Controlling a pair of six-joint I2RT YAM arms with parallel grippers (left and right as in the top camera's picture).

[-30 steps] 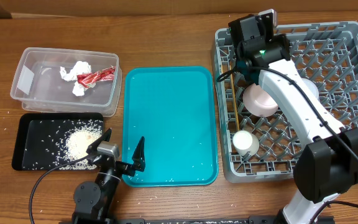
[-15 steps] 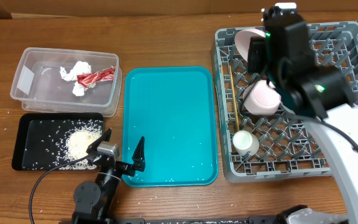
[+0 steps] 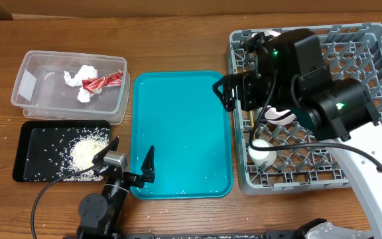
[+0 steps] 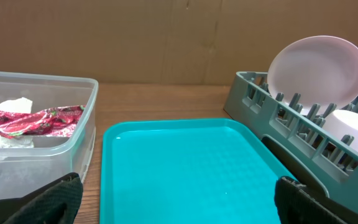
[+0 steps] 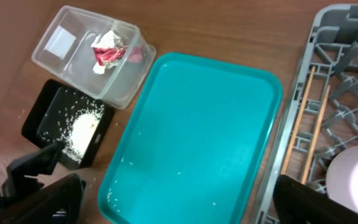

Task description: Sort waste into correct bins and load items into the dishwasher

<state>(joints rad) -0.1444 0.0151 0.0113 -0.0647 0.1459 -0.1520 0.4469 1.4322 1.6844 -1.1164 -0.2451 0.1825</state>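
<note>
Teal tray (image 3: 178, 126) lies between left tool (image 3: 132, 149) and right tool (image 3: 225, 93), both wide, empty.

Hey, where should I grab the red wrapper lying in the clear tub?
Probably from straight above: the red wrapper lies long and flat inside the clear tub, whose walls block the sides. Set the jaws across its narrow middle.

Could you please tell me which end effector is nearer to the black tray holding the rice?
Left. The left end effector sits just beside the black tray. The right end effector is far across the table, by the dish rack.
</note>
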